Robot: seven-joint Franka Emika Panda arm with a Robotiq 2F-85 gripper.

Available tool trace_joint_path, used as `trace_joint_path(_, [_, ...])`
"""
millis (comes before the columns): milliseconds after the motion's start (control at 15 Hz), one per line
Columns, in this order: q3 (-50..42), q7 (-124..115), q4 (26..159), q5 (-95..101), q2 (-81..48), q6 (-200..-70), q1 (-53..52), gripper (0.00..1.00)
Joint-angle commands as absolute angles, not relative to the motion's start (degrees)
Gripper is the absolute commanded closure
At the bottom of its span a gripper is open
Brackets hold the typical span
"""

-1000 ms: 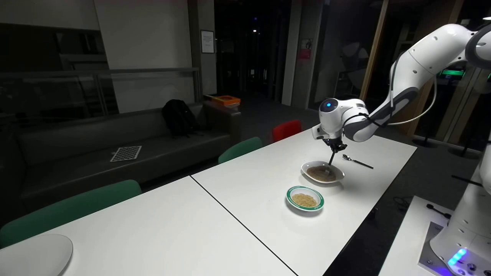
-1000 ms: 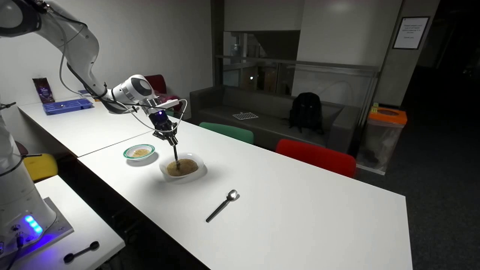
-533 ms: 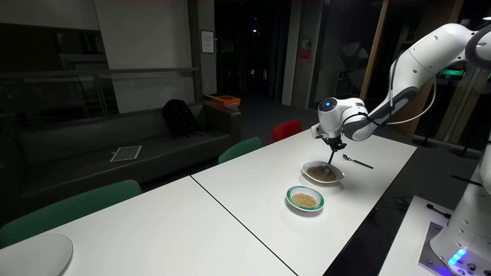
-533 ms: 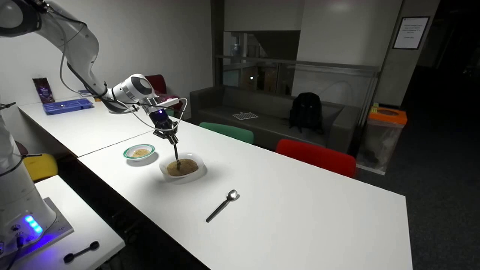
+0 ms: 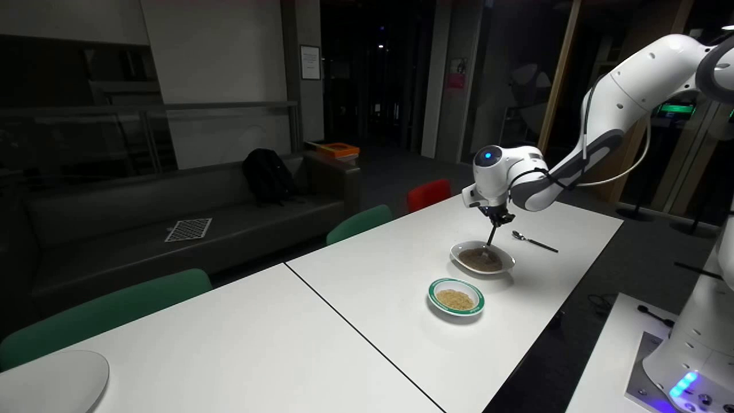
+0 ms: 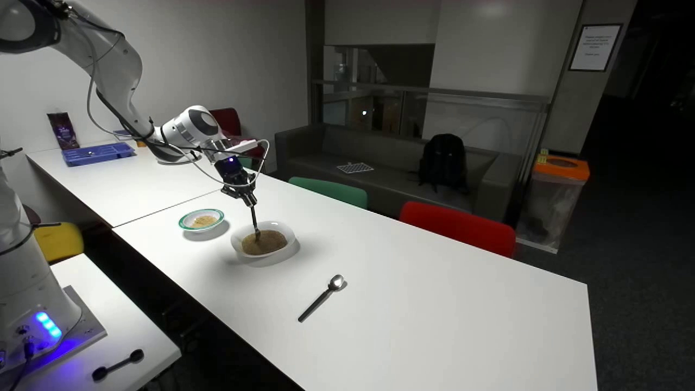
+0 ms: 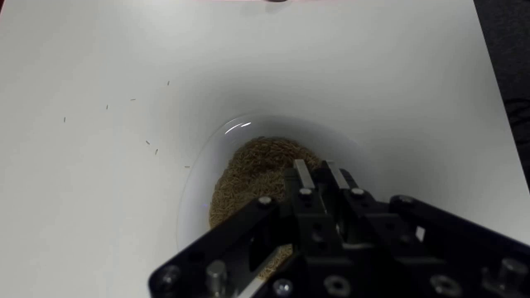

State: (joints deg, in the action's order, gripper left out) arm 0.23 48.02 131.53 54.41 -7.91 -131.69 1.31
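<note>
The gripper has its jaws clamped on a dark-handled utensil, which slants down from them to brown grains in a white bowl below; farther out, on opposite sides, lie a green-rimmed bowl and a spoon.

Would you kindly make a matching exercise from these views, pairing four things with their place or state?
1. gripper
2. loose spoon
3. green-rimmed bowl
4. white bowl

A. holding brown grains
B. lying on the tabletop
C. closed on a dark-handled utensil
D. holding pale yellow grains

Right pairs: 1-C, 2-B, 3-D, 4-A.
</note>
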Motion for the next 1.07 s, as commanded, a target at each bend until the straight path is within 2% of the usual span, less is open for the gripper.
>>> trace_joint_path(0, [0.69, 49.05, 130.95, 54.11, -7.33, -130.08, 0.91, 0.97])
trace_joint_path(1000, [1.42, 50.29, 126.86, 54.06, -9.75, -129.69, 0.08, 0.97])
